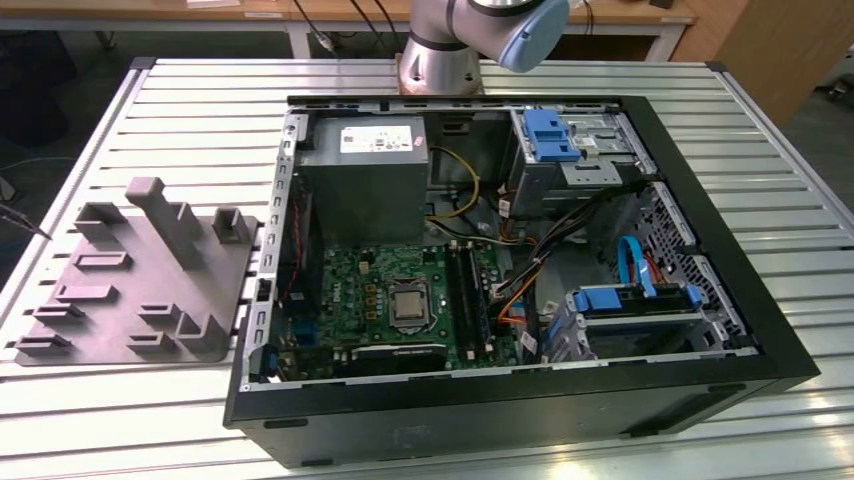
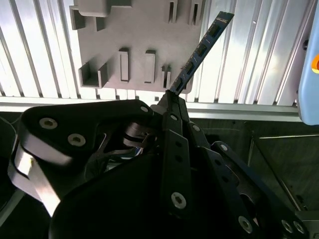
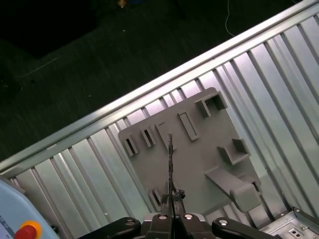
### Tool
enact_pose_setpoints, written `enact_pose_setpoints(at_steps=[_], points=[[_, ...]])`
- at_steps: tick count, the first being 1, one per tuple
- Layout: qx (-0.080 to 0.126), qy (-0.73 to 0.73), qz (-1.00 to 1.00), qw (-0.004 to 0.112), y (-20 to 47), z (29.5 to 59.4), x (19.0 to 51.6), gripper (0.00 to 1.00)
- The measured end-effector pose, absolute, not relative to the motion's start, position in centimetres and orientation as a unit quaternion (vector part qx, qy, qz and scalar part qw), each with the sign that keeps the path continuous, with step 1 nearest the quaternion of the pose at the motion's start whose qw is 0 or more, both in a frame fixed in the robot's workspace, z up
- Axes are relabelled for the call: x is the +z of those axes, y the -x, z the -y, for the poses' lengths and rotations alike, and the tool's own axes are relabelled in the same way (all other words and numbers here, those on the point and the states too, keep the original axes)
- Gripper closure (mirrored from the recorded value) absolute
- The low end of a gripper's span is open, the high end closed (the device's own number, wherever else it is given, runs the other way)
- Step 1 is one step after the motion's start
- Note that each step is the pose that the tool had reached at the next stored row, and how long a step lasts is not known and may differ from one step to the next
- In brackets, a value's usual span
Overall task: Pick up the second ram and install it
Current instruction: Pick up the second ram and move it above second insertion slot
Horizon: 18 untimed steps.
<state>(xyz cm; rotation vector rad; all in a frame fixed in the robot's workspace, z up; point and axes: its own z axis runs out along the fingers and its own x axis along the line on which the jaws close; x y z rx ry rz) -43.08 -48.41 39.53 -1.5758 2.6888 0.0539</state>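
Hand (image 2: 172, 97) w/ second ram (image 2: 200, 52) in grip, over grey holder plate (image 2: 139, 30)

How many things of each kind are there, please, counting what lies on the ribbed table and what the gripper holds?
Second ram, clamped in the gripper: 1
Grey fixture plate: 1
Open computer case: 1
Total: 3
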Motion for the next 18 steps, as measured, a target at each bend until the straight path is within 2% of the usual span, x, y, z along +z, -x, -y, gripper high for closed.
enact_pose_setpoints(at_steps=[18], points=[[0.017,0.519,-0.855,0.012,42.87,48.41,39.53,0.89]])
